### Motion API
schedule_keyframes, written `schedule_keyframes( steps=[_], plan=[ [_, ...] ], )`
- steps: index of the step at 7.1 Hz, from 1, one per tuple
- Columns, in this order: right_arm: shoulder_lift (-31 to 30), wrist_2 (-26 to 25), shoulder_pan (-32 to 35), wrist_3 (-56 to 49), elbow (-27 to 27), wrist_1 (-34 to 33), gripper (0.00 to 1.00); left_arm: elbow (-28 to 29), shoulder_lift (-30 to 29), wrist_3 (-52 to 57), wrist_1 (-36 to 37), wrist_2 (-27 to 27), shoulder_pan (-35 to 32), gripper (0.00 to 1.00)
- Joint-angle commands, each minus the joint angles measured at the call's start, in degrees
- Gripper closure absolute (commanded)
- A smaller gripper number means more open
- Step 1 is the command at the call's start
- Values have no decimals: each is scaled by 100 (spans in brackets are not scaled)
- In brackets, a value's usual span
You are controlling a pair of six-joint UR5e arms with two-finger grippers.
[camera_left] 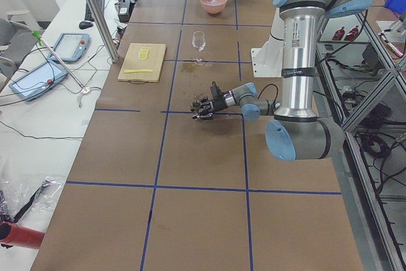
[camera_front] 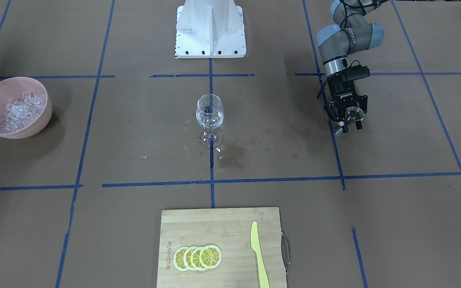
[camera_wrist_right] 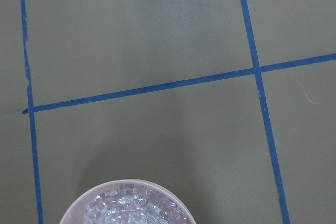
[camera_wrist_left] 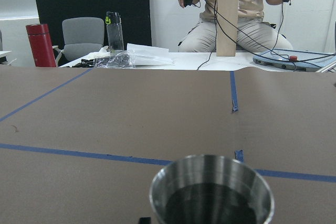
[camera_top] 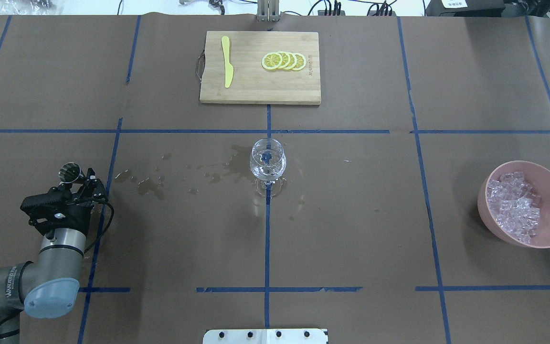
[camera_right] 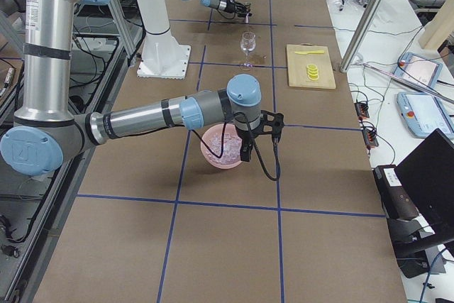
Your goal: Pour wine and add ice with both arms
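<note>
In the front-facing view, only the left arm is seen, and it is cut off by the top edge. The left gripper is part open around a small metal cup. The ice is heaped in a pink bowl near the tabletop's end on the robot's right, well apart from those fingers. The wine glass stands at the tabletop's middle, between the cup and the bowl.

In the overhead view, the left arm is cut off at the lower left corner. A cutting board is set at the far edge.

In the exterior right view, the right gripper hangs over the bowl, part of whose rim is hidden behind it. Its fingers are spread, and they do not touch the ice.

In the left wrist view, only the cup's upper part is shown, with a dark shadow inside. The rest is cut off by the lower edge, and the fingers are hidden.

In the right wrist view, only a part of the bowl's rim and some ice are seen at the lower edge.
</note>
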Motion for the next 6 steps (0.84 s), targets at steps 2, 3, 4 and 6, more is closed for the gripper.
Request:
schedule_keyframes(
  steps=[2, 3, 4, 6],
  plan=[
    [-1, -2, -3, 0, -27, 4, 0, -3, -9, -12, 0, 3, 59, 50],
    [-1, -2, -3, 0, -28, -5, 0, -11, -9, -12, 0, 3, 103, 51],
    [-1, -2, -3, 0, -28, 4, 0, -12, -18, -12, 0, 3, 129, 51],
    [-10, -2, -3, 0, -28, -5, 0, -20, -44, -12, 0, 3, 138, 55]
  ],
)
